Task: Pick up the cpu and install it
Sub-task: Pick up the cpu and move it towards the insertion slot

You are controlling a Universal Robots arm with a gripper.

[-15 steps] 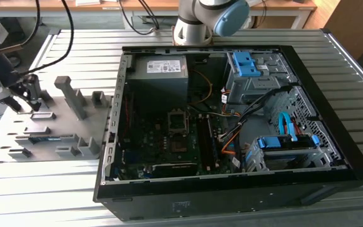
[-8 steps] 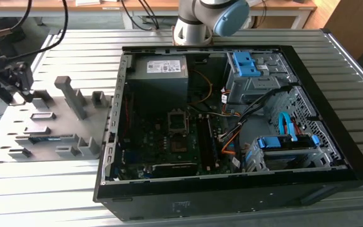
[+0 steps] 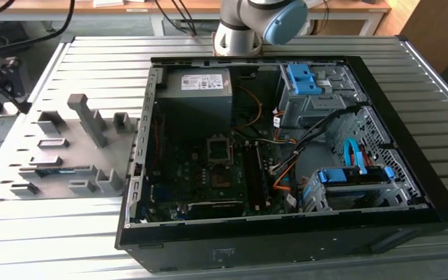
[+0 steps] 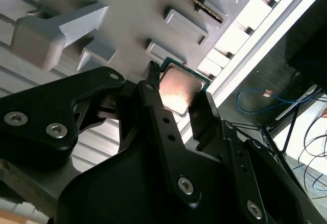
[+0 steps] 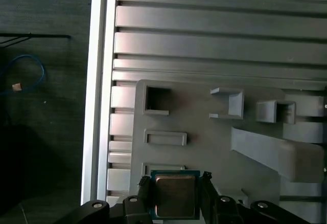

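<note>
cpu (image 5: 175,198): one; we see it between the claw's fingers, over the grey fixture plate (image 5: 204,147).
gripper (image 5: 176,180): one, with two fingers (image 5: 144,188); we judge them clamped on the cpu's opposite edges.
computer case (image 3: 286,239): one, open; in the exterior view the fixture plate lies at its nine o'clock.
table (image 3: 208,46): one, ribbed metal, under both.

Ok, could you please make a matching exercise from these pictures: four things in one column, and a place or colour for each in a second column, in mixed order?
Things:
1. cpu
2. power-supply box
3. drive caddy
4. fixture plate

Descriptions:
A. blue plastic, inside the computer case
B. grey, on the slatted table outside the case
C. clamped in the gripper
D. inside the case, in the corner nearest the arm's base

Pairs: 1-C, 2-D, 3-A, 4-B
</note>
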